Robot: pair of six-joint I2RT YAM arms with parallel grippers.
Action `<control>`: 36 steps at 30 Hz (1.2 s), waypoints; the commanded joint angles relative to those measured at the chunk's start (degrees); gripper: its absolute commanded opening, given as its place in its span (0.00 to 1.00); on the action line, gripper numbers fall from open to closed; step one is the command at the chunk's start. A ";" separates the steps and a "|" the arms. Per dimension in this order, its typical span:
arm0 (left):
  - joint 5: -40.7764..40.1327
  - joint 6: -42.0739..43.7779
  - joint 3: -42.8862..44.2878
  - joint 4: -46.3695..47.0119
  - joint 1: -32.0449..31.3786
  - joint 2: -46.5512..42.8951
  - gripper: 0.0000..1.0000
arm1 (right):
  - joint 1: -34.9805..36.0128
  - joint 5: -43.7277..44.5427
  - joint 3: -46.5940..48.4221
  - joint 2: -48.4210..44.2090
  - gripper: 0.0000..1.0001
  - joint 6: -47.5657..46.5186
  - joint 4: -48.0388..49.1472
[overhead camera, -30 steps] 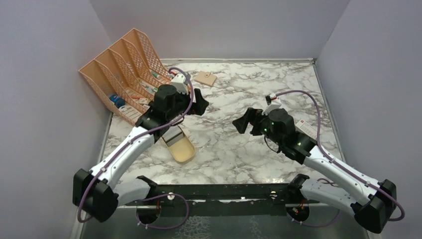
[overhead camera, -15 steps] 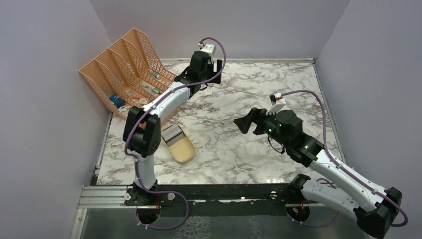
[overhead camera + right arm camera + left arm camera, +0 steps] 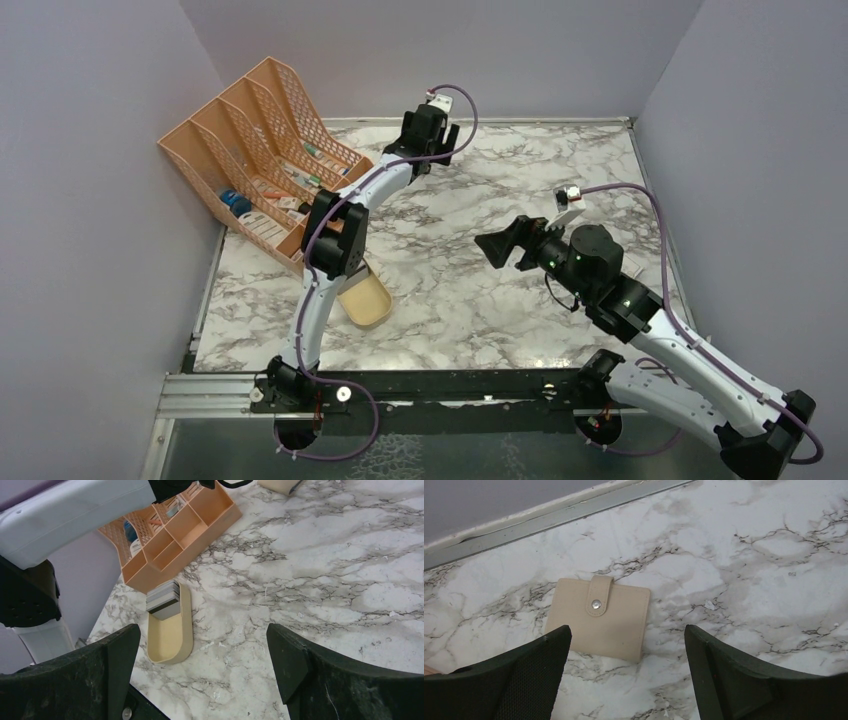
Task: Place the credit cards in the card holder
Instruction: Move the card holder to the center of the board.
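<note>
Card holder [image 3: 598, 617]: closed and snapped, lying flat near the far edge of the table [image 3: 749, 555]. Its long axis runs roughly parallel to that edge, and the strap wraps over the far side.

Left gripper [image 3: 624, 632]: fingers spread, empty, over the holder.

Credit cards [image 3: 162, 599]: stacked in the beige oval dish [image 3: 172, 640] near the left edge.

Right gripper [image 3: 202, 630]: spread, empty.

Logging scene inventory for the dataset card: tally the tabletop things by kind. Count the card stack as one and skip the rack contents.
Tan leather-like card holder, snapped shut: 1
Beige oval dish: 1
Stack of grey credit cards at one end of the dish: 1 (single cards too thin to count)
Orange mesh file rack: 1
White flat card-like thing at the right, partly behind the right arm: 1
Total: 5
</note>
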 commanded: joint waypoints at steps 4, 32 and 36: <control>-0.09 1.72 6.45 -0.45 1.89 4.98 0.86 | 0.47 1.79 1.21 -0.09 0.99 -0.38 -0.07; 11.24 -10.32 -4.49 -1.33 0.72 4.13 0.73 | 0.43 3.24 0.48 1.58 0.99 6.74 -4.27; 13.38 -15.86 -10.06 -1.73 -0.44 1.02 0.69 | 0.43 3.75 0.40 0.58 0.99 7.48 -6.16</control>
